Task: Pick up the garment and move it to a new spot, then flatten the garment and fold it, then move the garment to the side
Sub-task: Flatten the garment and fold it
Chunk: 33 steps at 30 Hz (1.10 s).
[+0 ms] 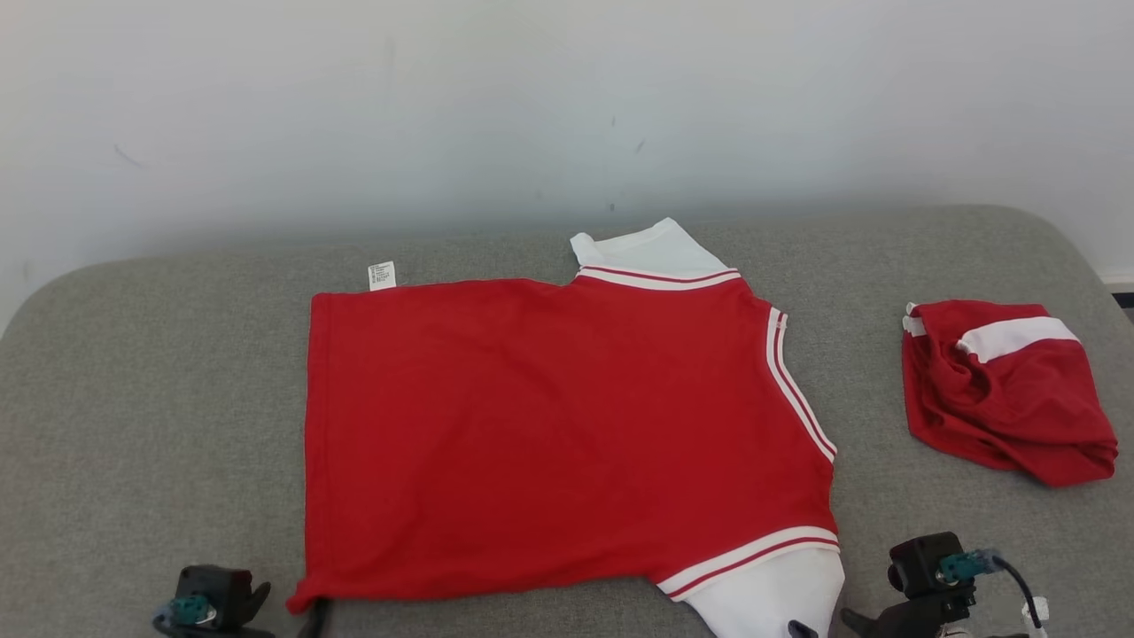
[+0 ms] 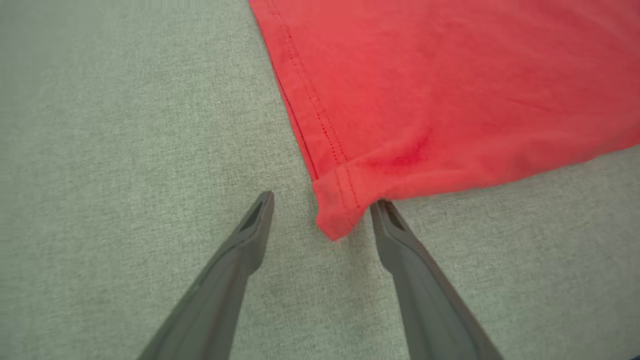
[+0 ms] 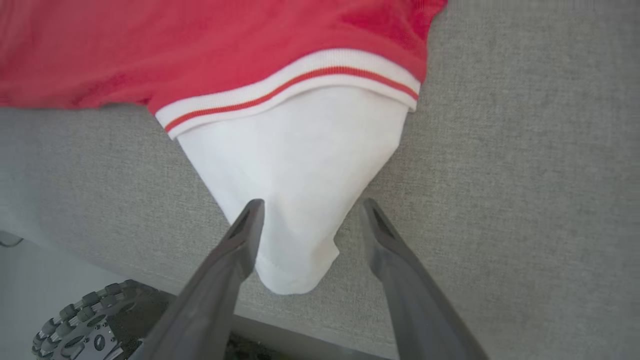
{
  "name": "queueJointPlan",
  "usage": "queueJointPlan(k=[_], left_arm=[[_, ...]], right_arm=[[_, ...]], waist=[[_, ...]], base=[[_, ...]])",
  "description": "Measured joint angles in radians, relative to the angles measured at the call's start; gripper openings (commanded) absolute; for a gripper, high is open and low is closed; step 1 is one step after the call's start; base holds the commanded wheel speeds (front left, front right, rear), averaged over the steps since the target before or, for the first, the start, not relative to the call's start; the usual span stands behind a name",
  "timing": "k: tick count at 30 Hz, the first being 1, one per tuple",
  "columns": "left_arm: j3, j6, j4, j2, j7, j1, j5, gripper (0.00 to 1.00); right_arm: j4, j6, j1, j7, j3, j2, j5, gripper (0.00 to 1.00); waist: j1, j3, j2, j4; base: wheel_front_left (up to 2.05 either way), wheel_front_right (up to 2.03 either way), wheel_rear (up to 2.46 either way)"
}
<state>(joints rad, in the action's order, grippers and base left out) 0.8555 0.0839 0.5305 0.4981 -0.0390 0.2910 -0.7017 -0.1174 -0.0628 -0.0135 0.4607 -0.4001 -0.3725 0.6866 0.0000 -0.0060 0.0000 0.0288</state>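
Two grippers, fingers spread, holding nothing: left gripper (image 2: 324, 200) at the 7 o'clock hem corner of the red garment (image 1: 549, 425), flat mid grey cushion (image 1: 133, 399); right gripper (image 3: 314, 201) astride its white sleeve (image 3: 300, 165) at 5 o'clock; red bundle (image 1: 1001, 408) at 3 o'clock.

L gripper (image 2: 323, 197) spread wide, R gripper (image 3: 312, 200) too

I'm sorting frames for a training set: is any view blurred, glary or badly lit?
Head view: soft, even light, garment sharp with hardly any shadow, wall washed pale. Left wrist view: slightly hazy, red weave soft, hem stitching still readable. Right wrist view: white sleeve very bright but not blown out, its hem stitching shows.
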Motion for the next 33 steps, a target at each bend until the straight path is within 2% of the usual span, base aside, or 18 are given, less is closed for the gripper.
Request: queueJointPlan(k=[8,17,20,23,26,33], left_arm=[[-0.081,0.025,-0.072,0.025,-0.067,-0.016,-0.022,1.0],[-0.152,0.04,-0.161,0.044,-0.135,-0.044,-0.02,1.0],[-0.209,0.04,-0.187,0.038,-0.176,-0.045,-0.022,1.0],[-0.301,0.04,-0.198,-0.012,-0.201,-0.064,-0.034,1.0],[-0.337,0.04,-0.198,-0.05,-0.201,-0.095,-0.02,1.0],[-0.423,0.04,-0.2,-0.075,-0.206,-0.148,0.051,1.0]], right_arm=[[0.142,0.009,-0.025,-0.027,0.076,-0.028,0.062,1.0],[0.238,-0.026,-0.028,-0.12,0.171,-0.04,0.04,1.0],[0.254,-0.03,-0.011,-0.167,0.188,-0.029,0.019,1.0],[0.267,-0.037,-0.007,-0.219,0.206,-0.011,-0.011,1.0],[0.284,-0.044,-0.009,-0.267,0.221,0.001,-0.037,1.0],[0.289,-0.053,-0.023,-0.354,0.247,-0.001,-0.124,1.0]], waist=[[0.0,-0.009,0.0,0.0],[0.0,-0.016,0.0,-0.004],[0.0,-0.019,0.0,-0.006],[0.0,-0.025,0.0,-0.009],[0.0,-0.029,0.0,-0.011],[0.0,-0.027,0.0,-0.021]], base=[[0.0,0.0,0.0],[0.0,0.0,0.0],[0.0,0.0,0.0],[0.0,0.0,0.0],[0.0,0.0,0.0],[0.0,0.0,0.0]])
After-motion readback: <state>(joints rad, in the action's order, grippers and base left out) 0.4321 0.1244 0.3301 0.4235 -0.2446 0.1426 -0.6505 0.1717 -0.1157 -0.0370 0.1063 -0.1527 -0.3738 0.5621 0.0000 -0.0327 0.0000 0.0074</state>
